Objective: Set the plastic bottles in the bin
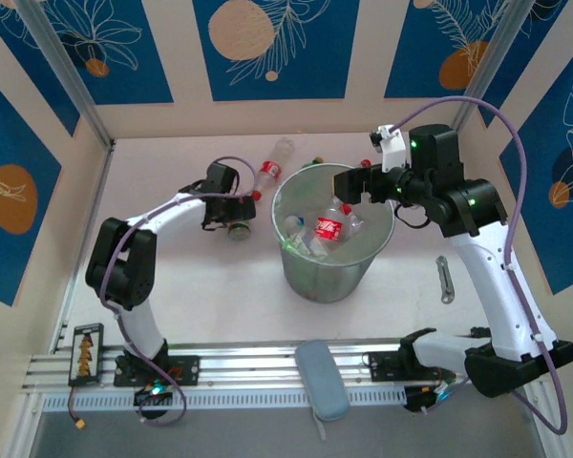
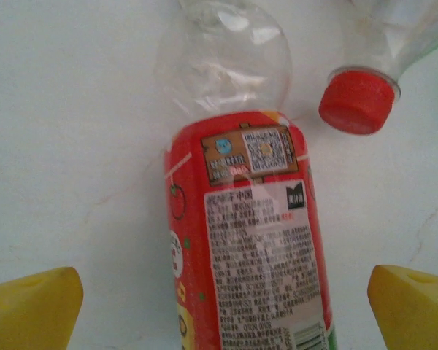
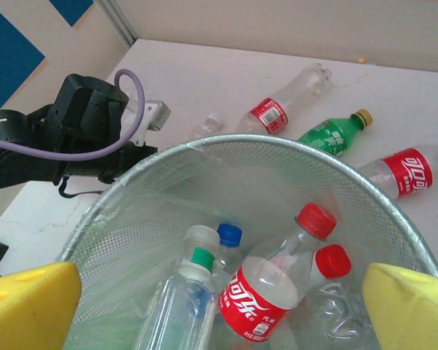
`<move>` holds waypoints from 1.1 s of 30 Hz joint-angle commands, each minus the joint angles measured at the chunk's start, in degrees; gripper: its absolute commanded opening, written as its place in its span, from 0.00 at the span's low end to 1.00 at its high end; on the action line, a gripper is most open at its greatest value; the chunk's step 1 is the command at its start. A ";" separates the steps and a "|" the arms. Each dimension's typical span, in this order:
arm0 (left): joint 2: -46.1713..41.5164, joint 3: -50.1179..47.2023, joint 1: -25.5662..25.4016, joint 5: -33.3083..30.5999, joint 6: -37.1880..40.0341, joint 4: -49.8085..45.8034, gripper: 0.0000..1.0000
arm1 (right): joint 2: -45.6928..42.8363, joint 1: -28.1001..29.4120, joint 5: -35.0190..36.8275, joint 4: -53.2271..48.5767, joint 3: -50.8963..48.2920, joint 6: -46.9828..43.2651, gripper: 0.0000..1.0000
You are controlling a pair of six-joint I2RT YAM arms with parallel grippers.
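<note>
Left gripper [image 2: 223,302], jaws wide and empty, straddled a red-labelled bottle [image 2: 241,219]; closing squarely mid-label looked safest. Right gripper [image 3: 220,306] gaped empty over the bin [image 3: 226,141].

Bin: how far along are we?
Done: at least four bottles lie in the bin, including a cola bottle. In hand: nothing gripped; left end effector is open astride a red-label bottle on the table; right end effector open over the bin. Remaining: green bottle and two more red-label bottles beyond the bin.
</note>
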 commanded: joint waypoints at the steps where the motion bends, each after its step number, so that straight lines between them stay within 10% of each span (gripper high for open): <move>1: 1.48 -1.67 -0.68 -1.20 -1.70 0.28 1.00 | 0.38 -0.54 -1.45 0.24 -0.93 -0.18 0.99; 33: -10.49 -6.26 0.00 -3.23 -0.52 6.23 0.58 | 0.37 -2.96 -5.34 3.08 -4.83 1.75 1.00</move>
